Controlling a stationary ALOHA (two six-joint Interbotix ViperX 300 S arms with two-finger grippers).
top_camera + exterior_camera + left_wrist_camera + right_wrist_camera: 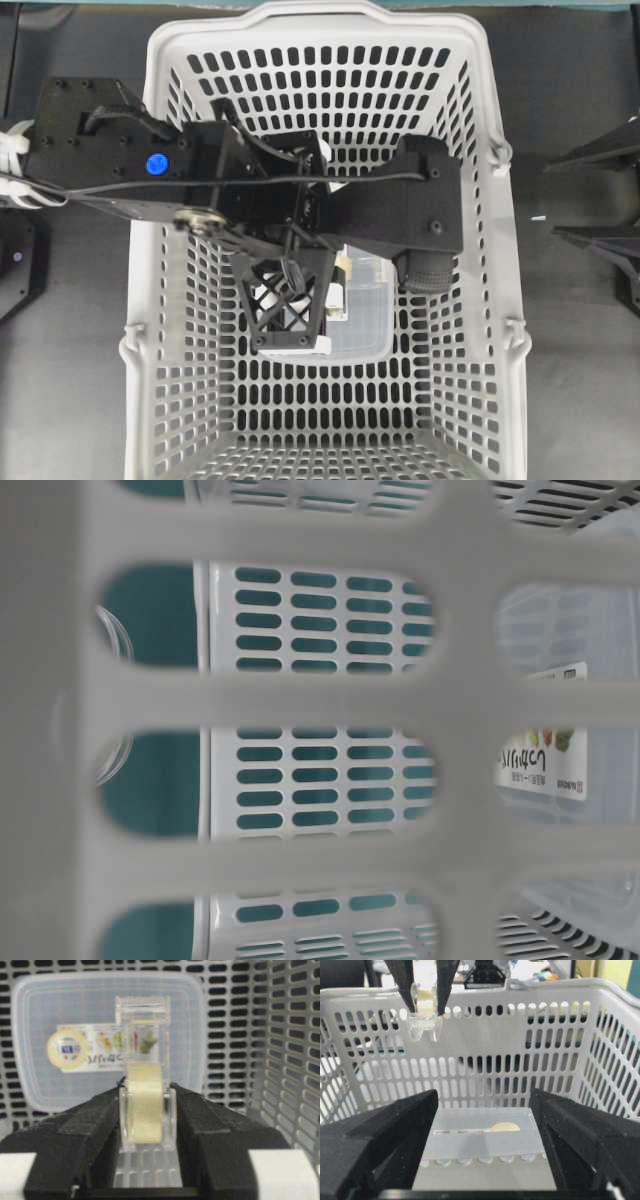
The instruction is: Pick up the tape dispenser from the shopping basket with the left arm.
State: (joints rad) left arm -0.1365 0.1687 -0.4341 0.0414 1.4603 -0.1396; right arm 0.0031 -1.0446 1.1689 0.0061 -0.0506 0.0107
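Between my left claw's (146, 1110) shut fingers, I hold the clear tape dispenser (145, 1085) above the basket (480, 330) floor; my right claw (485, 1160) gapes empty. Both wrist views show its yellowish roll.

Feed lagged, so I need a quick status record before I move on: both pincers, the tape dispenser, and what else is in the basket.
left pincer: shut on the tape dispenser
tape dispenser: clear, tape roll inside, clamped between both fingers, lifted off the floor of the shopping basket
height: in the right wrist view it hangs near the rim of the shopping basket
right pincer: open, empty
also in basket: flat translucent labelled container, lying on the floor
task state: dispenser picked up
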